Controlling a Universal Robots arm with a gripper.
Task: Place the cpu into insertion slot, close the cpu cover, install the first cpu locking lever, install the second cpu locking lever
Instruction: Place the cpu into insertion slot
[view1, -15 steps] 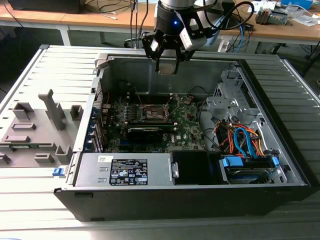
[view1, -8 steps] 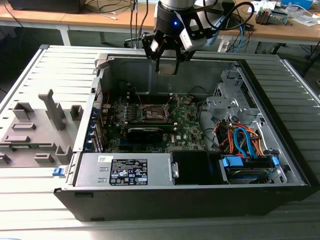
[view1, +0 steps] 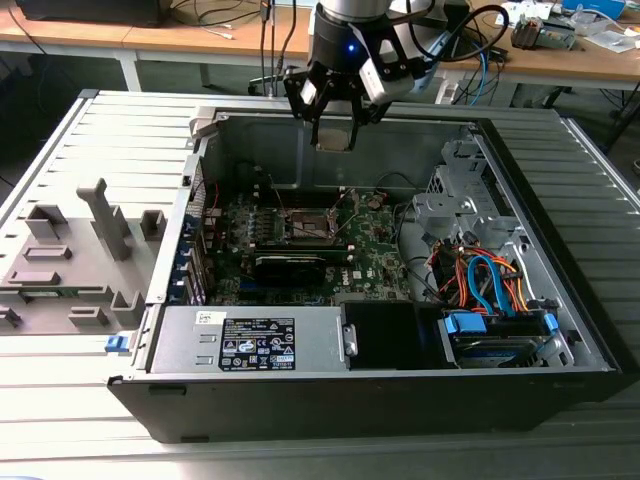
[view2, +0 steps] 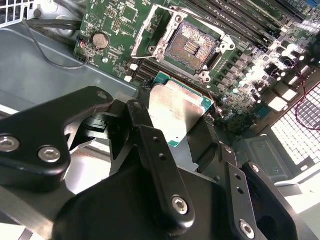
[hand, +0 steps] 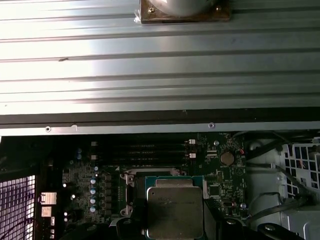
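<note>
claw (view1: 333, 130): mine, pinching the cpu (view2: 179, 111) by two opposite edges, upper middle of the exterior view, over the open computer case (view1: 560, 330).
cpu: off the motherboard (view1: 375, 250), silvery face showing.
insertion slot (view2: 192, 46): uncovered, near the exterior view's centre, apart from the cpu.

One cpu (view2: 177, 107), one insertion slot (view2: 192, 45)

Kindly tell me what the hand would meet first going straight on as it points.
Likely the slot or the board beside it, with the cpu in the hand touching first; depth is unclear.
</note>
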